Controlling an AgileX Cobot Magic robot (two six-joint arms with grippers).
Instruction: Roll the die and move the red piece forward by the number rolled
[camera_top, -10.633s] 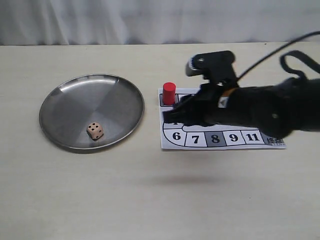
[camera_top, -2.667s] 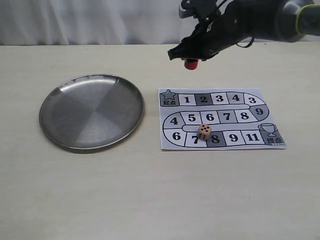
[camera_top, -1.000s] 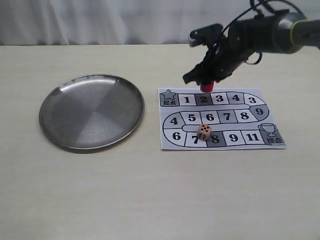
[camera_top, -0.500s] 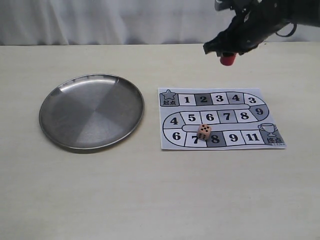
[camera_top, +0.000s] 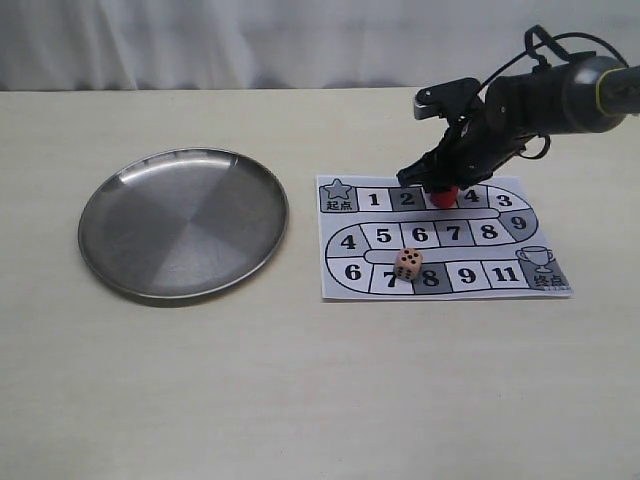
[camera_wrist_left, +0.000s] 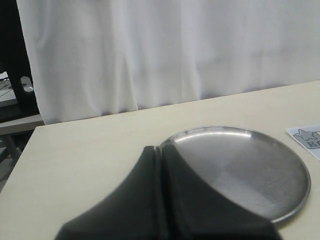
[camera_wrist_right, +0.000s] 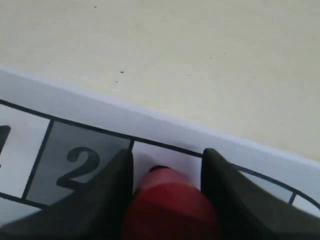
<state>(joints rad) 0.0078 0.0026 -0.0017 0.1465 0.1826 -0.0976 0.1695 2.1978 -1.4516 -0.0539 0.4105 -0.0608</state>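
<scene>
The red piece (camera_top: 445, 194) stands on the board's square 3, held between the fingers of my right gripper (camera_top: 443, 187), which is shut on it. In the right wrist view the red piece (camera_wrist_right: 170, 207) fills the space between the two dark fingers (camera_wrist_right: 112, 192), over the white square beside the grey 2. The die (camera_top: 407, 264) rests on the board (camera_top: 345, 285) near squares 7 and 8, apart from the gripper. My left gripper (camera_wrist_left: 159, 152) is shut on nothing, hovering by the metal plate (camera_wrist_left: 280, 170).
The round metal plate (camera_top: 120, 200), with nothing in it, lies left of the board on the tan table. The board's finish cup (camera_top: 540, 262) is at its right end. A white curtain hangs behind the table.
My right gripper came down from above the table's far edge onto the board, carrying the red piece to square 3. The die has gone from the plate to the board; the plate has not moved.
</scene>
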